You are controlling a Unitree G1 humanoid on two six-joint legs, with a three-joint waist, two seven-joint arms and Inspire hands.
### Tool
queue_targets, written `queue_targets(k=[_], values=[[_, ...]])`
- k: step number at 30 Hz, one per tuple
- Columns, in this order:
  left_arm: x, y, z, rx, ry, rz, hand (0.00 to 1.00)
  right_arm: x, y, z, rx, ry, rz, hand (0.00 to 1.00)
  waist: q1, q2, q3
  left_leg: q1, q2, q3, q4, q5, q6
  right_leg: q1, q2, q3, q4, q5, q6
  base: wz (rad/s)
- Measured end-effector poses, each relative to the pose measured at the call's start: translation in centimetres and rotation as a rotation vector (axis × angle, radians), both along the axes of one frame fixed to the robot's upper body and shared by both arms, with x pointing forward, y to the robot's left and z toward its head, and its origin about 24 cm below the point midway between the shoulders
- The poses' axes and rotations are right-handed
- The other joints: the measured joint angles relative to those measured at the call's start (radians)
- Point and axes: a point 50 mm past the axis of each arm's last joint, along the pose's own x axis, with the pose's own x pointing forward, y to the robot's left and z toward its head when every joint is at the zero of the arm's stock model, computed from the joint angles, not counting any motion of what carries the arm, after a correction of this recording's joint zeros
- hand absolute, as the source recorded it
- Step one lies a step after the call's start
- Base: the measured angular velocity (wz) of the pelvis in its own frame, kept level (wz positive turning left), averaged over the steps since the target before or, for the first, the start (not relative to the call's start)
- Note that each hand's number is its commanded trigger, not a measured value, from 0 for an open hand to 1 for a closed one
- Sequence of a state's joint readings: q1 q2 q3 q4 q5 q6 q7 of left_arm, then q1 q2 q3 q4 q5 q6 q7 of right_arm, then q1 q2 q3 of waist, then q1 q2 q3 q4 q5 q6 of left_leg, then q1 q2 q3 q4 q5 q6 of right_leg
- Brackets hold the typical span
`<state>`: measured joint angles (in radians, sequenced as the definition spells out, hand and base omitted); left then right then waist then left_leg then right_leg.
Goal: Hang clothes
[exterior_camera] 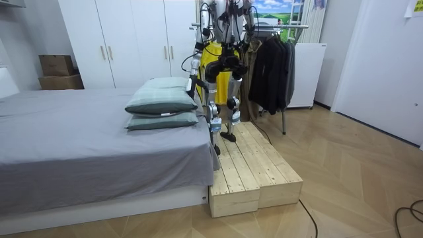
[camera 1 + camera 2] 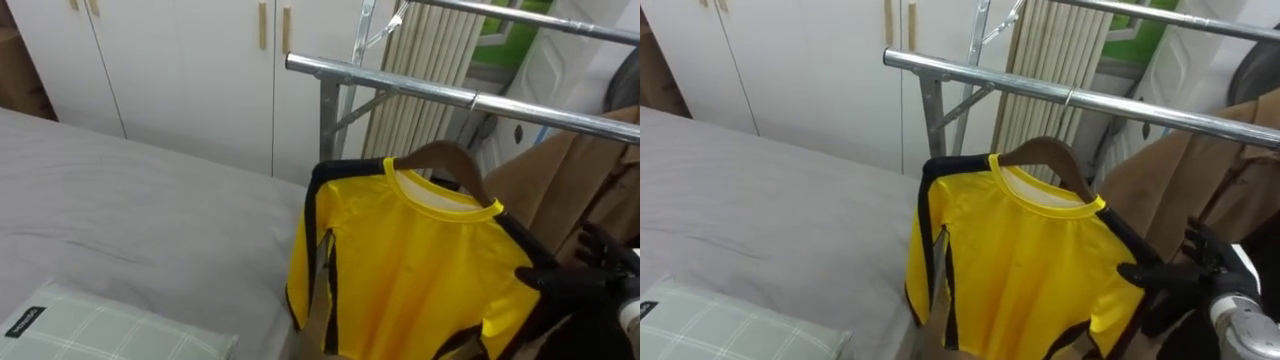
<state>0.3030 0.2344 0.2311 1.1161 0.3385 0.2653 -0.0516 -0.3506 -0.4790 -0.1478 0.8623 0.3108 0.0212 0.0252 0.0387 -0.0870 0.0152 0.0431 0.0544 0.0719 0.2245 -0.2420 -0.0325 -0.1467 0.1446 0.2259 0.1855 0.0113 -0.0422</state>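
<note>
**Item:** short-sleeved yellow jersey with dark shoulder trim and side stripes (image 2: 420, 270), mounted on a curved brown wooden hanger (image 2: 450, 158).

**Location:** just below the lower silver metal rail of the clothes rack (image 2: 400, 82), near its left end where the upright post joins. The hanger's crown sits close under the rail. The hook cannot be made out, so it cannot be told whether it is over the rail.

**Right hand** (image 2: 1205, 272): black, at the jersey's right shoulder and against the dark sleeve. Some fingers are spread, and one reaches along the shoulder seam. Hand and sleeve merge in colour, but the hand is open and does not grip the cloth.

**Robot's station:** on the pale slatted wooden platform (image 1: 254, 165) at the corner of the bed, facing the rack.

**Adjacent stock:**
- A tan coat (image 2: 560, 185) hangs further right on the same rail.
- Dark garments (image 1: 271, 63) hang at the rack's far end in the room view.
- The grey-sheeted bed (image 2: 130, 220) lies to the left, with a pale green checked pillow (image 2: 100, 325) near its edge.
- White wardrobe doors (image 2: 180, 70) stand behind.

**Progress (judged):** late stage. The jersey is already on its hanger and raised to the rail. What remains is to confirm the hook is seated and withdraw the hand.
</note>
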Motion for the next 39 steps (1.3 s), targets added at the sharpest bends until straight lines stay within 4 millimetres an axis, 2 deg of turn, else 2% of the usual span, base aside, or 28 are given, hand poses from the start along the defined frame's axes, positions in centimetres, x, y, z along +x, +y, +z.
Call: queue_targets(k=[4,7,10,13,15,18,20,25,32,35,38,39], values=[[-0.2,-0.1,0.0,-0.003,0.009,0.002,0.0,-0.2,0.0,-0.2,-0.001,0.006,0.001,0.0,-0.003,0.003,-0.0001,0.004,0.0,0.009,-0.001,0.0,0.001,0.0,0.004,0.011,0.001,0.004,0.0,-0.08],[-0.3,-0.2,-0.1,-0.007,0.01,0.003,0.0,-1.4,0.0,-1.4,-0.001,0.036,0.0,0.0,-0.003,0.006,0.0002,0.006,0.001,0.014,-0.001,-0.001,-0.002,-0.003,0.004,0.005,0.002,0.005,0.0,-0.05],[-0.3,-0.3,-0.1,-0.008,0.009,0.007,0.0,-3.5,-0.4,-3.0,-0.008,0.103,-0.011,0.0,-0.006,0.008,0.0005,0.003,0.003,0.017,-0.003,-0.001,-0.003,-0.005,0.002,-0.007,0.0,0.007,-0.002,0.0],[-0.5,-0.5,-0.2,-0.014,0.017,0.009,0.0,-5.5,-0.2,-4.8,0.008,0.165,-0.017,0.0,-0.008,0.013,-0.0002,0.006,0.003,0.021,-0.004,-0.001,-0.002,-0.005,0.004,0.002,0.001,0.006,-0.002,-0.07],[-0.6,-0.5,-0.2,-0.017,0.016,0.024,0.0,-6.6,0.5,-6.0,0.025,0.2,-0.004,0.0,-0.011,0.014,-0.0005,0.006,0.002,0.024,-0.003,-0.001,0.0,-0.005,0.01,0.024,0.001,0.008,0.0,-0.09],[-0.7,-0.6,-0.2,-0.02,0.02,0.03,0.0,-7.2,1.8,-6.9,0.055,0.209,0.011,0.0,-0.011,0.015,-0.0005,0.004,-0.001,0.03,0.0,-0.007,0.012,-0.008,0.016,0.044,-0.001,0.012,0.006,-0.14],[-0.8,-0.7,-0.2,-0.022,0.019,0.033,0.0,-7.5,2.5,-7.2,0.065,0.194,0.023,0.0,-0.011,0.017,-0.0006,0.002,-0.001,0.038,0.0,-0.007,0.013,-0.011,0.015,0.047,-0.004,0.017,0.012,-0.13],[-0.8,-1.0,-0.4,-0.031,0.021,0.034,0.0,-9.8,3.2,-8.4,0.081,0.227,0.027,0.0,-0.013,0.032,-0.0048,0.003,-0.002,0.04,0.005,-0.007,0.017,-0.01,0.013,0.047,-0.003,0.019,0.013,-0.01],[-1.2,-1.4,-0.5,-0.037,0.037,0.042,0.0,-13.3,5.1,-11.8,0.167,0.363,-0.033,0.0,-0.038,0.042,-0.0032,0.009,-0.002,0.041,0.006,-0.007,0.018,0.004,0.015,0.058,-0.018,0.025,0.012,-0.03],[-1.1,-1.4,-0.5,-0.023,0.033,0.037,0.0,-14.2,6.1,-12.9,0.181,0.42,-0.016,0.0,-0.038,0.043,-0.0043,0.001,0.004,0.051,0.008,-0.007,0.023,0.004,0.011,0.046,-0.034,0.031,0.021,-0.01],[-0.9,-1.4,-0.5,-0.003,0.029,0.029,0.0,-15.1,7.3,-13.9,0.209,0.471,0.019,0.0,-0.038,0.049,-0.0012,-0.001,0.019,0.068,0.009,-0.007,0.024,0.0,0.0,-0.006,-0.028,0.025,0.023,0.11],[-0.9,-1.4,-0.5,0.0,0.027,0.028,0.0,-15.6,7.6,-14.2,0.224,0.485,0.019,0.0,-0.038,0.045,-0.0045,0.001,0.019,0.065,0.008,-0.007,0.023,0.001,0.0,-0.003,-0.03,0.02,0.022,0.23]])
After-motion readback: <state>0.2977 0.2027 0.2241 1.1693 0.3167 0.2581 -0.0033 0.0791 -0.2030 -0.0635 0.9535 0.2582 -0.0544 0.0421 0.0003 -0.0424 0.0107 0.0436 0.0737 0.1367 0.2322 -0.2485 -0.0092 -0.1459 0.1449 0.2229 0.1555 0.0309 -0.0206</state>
